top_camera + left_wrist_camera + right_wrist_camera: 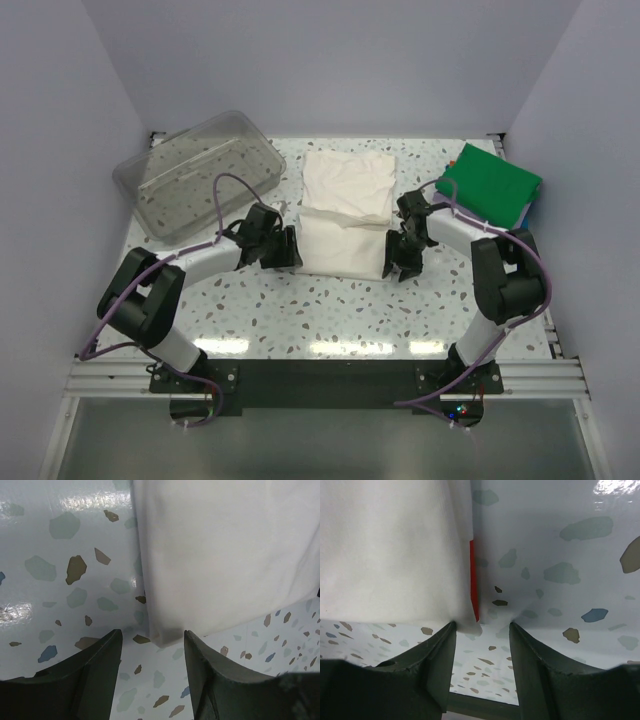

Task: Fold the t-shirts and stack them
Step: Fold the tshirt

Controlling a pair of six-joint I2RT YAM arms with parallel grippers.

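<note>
Straddling the 2 near corners of the cream-white t-shirt (pixel 345 215), the left gripper (pixel 285 248) and right gripper (pixel 397 262) sit low on the speckled table (pixel 320 320). The shirt lies flat at the table's centre, part-folded into a long rectangle with a crease across its middle. A folded green shirt (pixel 490 185) waits at the far right, and a clear tub (pixel 200 175) stands far left.

In each wrist view the jaws stand moderately apart with a cloth corner lying in the gap; nothing is pinched. A thin strip of red print (pixel 473 580) peeks out along the right-hand edge.

The likely risk is an uneven pinch. If 1 gripper catches only the top layer, the lower layers may stay on the table and the fold will open. If 1 side grips deeper than the other, the hem could lift skewed and land crooked. The fingertips sit close to the tabletop, so they might scrape it and push the corner away.
</note>
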